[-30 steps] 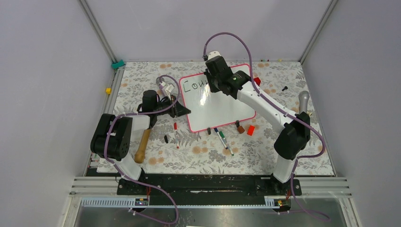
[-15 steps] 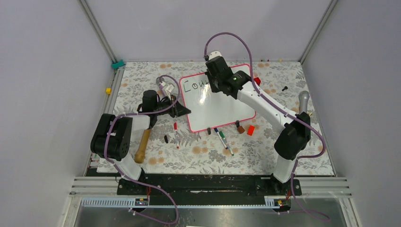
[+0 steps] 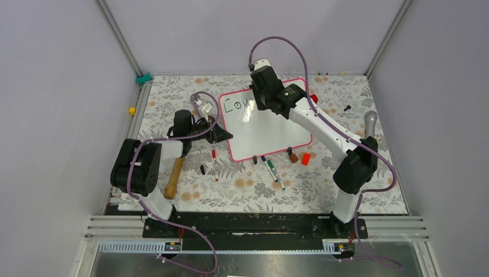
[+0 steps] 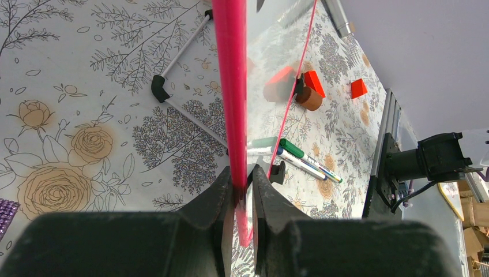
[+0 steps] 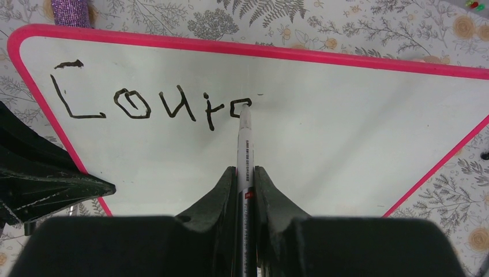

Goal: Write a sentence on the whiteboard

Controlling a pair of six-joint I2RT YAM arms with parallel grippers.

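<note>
The whiteboard (image 3: 268,130), white with a pink frame, lies tilted on the floral table. My left gripper (image 3: 222,136) is shut on its left edge; in the left wrist view the pink frame (image 4: 230,86) runs edge-on between the jaws of the left gripper (image 4: 242,173). My right gripper (image 5: 245,170) is shut on a white and black marker (image 5: 244,138), whose tip touches the whiteboard (image 5: 346,133). Black lettering (image 5: 138,104) reads "Cour" plus a started letter at the tip. From above, the right gripper (image 3: 265,95) hides part of the lettering (image 3: 238,105).
Several markers (image 3: 271,167), a red block (image 3: 305,158) and a brown piece (image 3: 293,157) lie near the board's front edge. A red marker (image 3: 214,164) and black cap (image 3: 202,169) lie beside a wooden handle (image 3: 173,178). A silver cylinder (image 3: 370,121) stands right.
The right wrist has shifted slightly toward the far edge of the board with the marker. The left arm and the board have not moved.
</note>
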